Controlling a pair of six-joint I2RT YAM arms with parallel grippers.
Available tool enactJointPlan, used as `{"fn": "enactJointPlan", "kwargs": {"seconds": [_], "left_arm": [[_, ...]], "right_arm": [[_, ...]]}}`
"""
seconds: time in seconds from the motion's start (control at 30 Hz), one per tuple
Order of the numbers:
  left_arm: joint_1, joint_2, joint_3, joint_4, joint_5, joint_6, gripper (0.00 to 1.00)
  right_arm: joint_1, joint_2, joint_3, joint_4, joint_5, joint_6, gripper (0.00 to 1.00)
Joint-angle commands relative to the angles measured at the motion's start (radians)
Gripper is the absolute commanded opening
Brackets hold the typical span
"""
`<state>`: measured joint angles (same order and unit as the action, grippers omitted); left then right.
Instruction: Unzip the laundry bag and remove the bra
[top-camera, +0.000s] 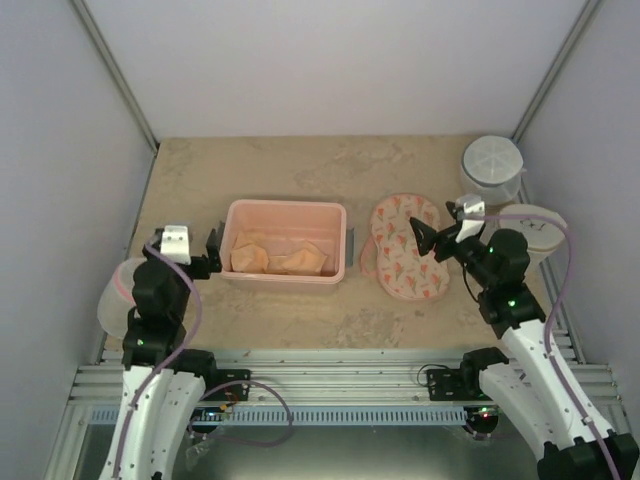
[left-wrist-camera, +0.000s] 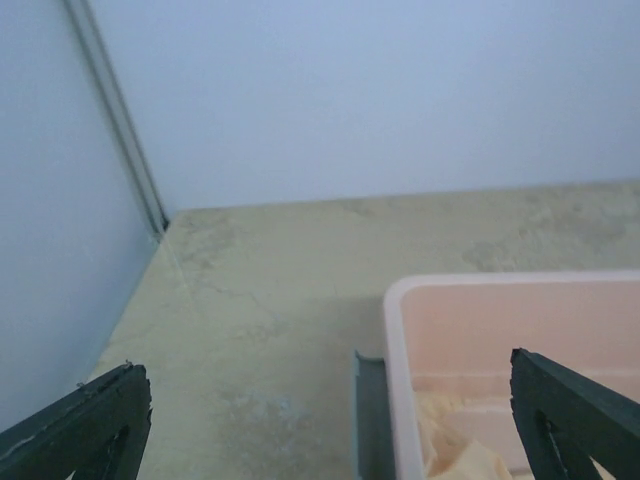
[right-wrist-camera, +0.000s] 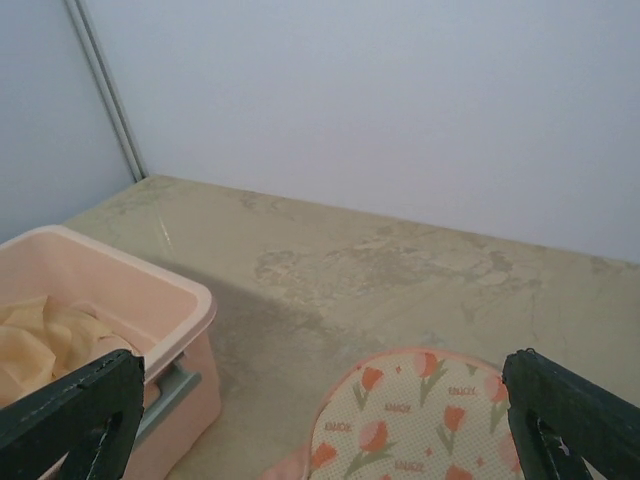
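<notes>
The laundry bag (top-camera: 404, 250) lies flat on the table's right side, cream with an orange-red print and pink edging. It also shows in the right wrist view (right-wrist-camera: 420, 425), and its zip does not show there. My right gripper (top-camera: 426, 238) hovers over the bag's middle, open and empty (right-wrist-camera: 320, 430). The peach-orange bra (top-camera: 280, 258) lies in the pink tub (top-camera: 285, 208), its two cups side by side. Part of it shows in both the right wrist view (right-wrist-camera: 40, 345) and the left wrist view (left-wrist-camera: 465, 460). My left gripper (top-camera: 212, 256) is open and empty (left-wrist-camera: 330, 430), just left of the tub.
The tub's rim (left-wrist-camera: 400, 310) and grey-blue handle (left-wrist-camera: 368, 410) are close to my left fingers. Round white mesh containers stand at the back right (top-camera: 492, 168), the right edge (top-camera: 535, 232) and the left edge (top-camera: 112, 290). White walls enclose the table.
</notes>
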<state>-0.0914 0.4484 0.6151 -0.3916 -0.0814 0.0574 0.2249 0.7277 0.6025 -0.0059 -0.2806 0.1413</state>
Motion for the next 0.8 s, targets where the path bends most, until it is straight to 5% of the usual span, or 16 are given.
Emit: {"fn": "enactJointPlan", "kwargs": {"seconds": [0.0,0.3,0.77], "left_arm": [[0.004,-0.085,-0.179,0.298,-0.125,-0.115,0.99],[0.071,-0.034,-0.437,0.679,-0.244,-0.278,0.99],[0.079,-0.069,-0.506,0.645,-0.108,-0.386,0.99]], "right_arm": [[-0.002,-0.080,-0.119,0.151,-0.016,-0.002,0.98],[-0.002,-0.178,-0.297,0.255,0.127,0.117,0.98],[-0.002,-0.260,-0.375,0.216,0.286,0.160,0.98]]}}
